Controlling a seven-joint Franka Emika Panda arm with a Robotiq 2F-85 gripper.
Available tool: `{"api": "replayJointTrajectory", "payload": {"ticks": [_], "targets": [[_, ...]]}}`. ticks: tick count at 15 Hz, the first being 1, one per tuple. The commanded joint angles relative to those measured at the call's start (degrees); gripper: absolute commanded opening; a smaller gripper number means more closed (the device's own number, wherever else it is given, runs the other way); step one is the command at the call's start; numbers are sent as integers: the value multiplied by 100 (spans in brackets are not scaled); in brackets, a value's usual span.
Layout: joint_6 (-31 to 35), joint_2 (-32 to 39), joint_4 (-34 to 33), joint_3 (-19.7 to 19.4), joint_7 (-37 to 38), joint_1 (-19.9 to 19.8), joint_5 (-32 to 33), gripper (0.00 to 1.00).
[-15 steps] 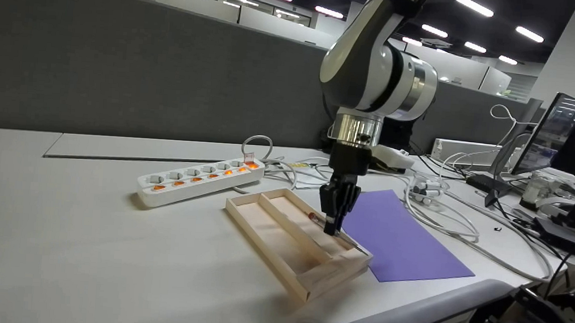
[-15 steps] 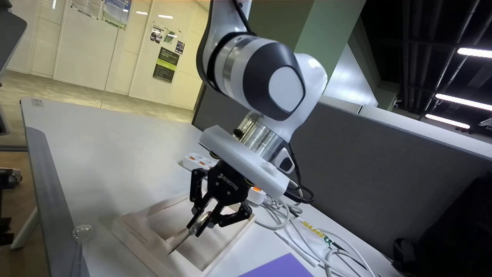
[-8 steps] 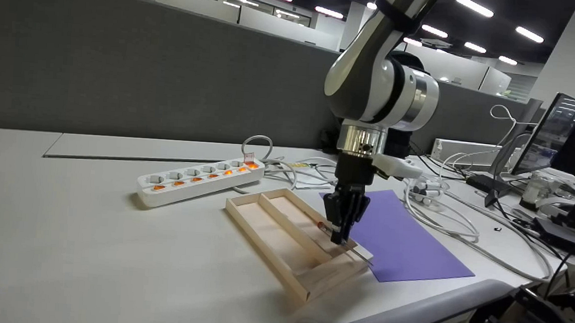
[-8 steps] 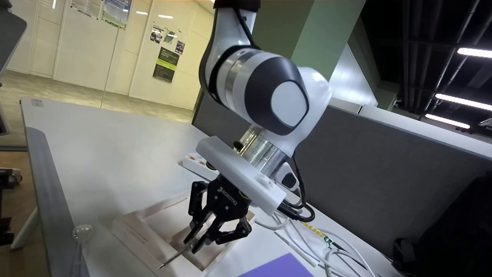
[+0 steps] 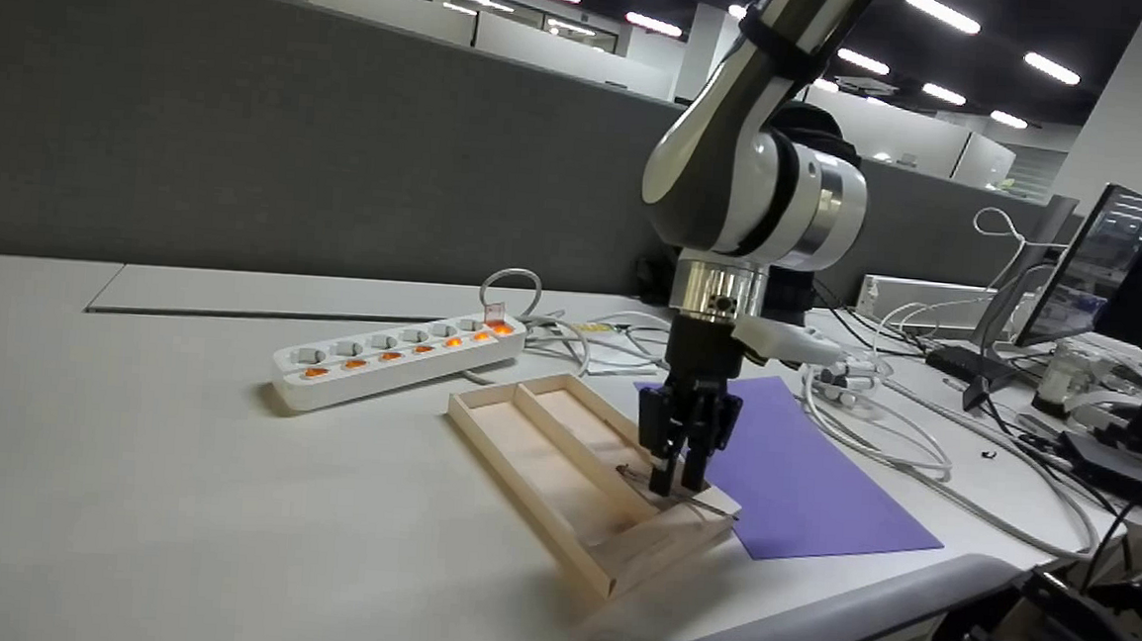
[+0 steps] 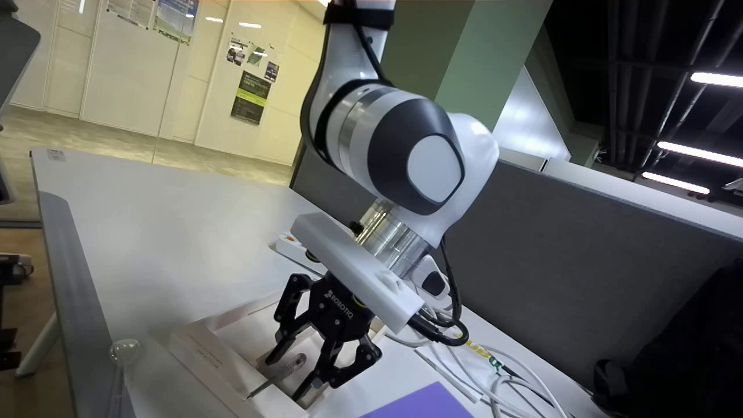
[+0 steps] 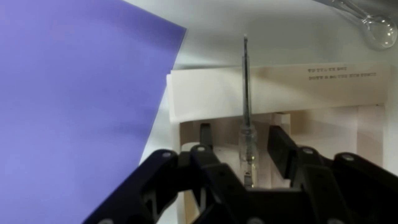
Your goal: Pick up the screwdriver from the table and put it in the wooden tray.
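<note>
The gripper [image 7: 241, 137] is low over the wooden tray [image 5: 656, 554] — jaws well parted, with the screwdriver [image 7: 247, 124] between them and a gap on either side in the wrist view. Its handle is in the tray's compartment nearer the purple sheet [image 5: 800, 473]; its shaft crosses the tray's end board — tip showing past it. On the worktop [image 5: 223, 497], a power strip [image 5: 400, 360] lies near the tray's opposite end.

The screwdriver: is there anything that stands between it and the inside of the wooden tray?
Only for its shaft: the end wall of the wooden tray. In the wrist view, the screwdriver crosses over it, its tip beyond. The claw is open around the handle; nothing else visible blocks the way.
</note>
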State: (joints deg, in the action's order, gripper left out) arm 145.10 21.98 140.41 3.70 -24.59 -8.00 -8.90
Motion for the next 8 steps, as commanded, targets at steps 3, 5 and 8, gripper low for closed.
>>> {"api": "replayJointTrajectory", "payload": {"ticks": [3, 5, 8], "targets": [[-479, -306, -134, 43, 69, -179, -240, 96], [-517, -575, -156, -31, 90, -184, -206, 100], [-522, -1065, -126, -165, 60, -167, -75, 100]]}}
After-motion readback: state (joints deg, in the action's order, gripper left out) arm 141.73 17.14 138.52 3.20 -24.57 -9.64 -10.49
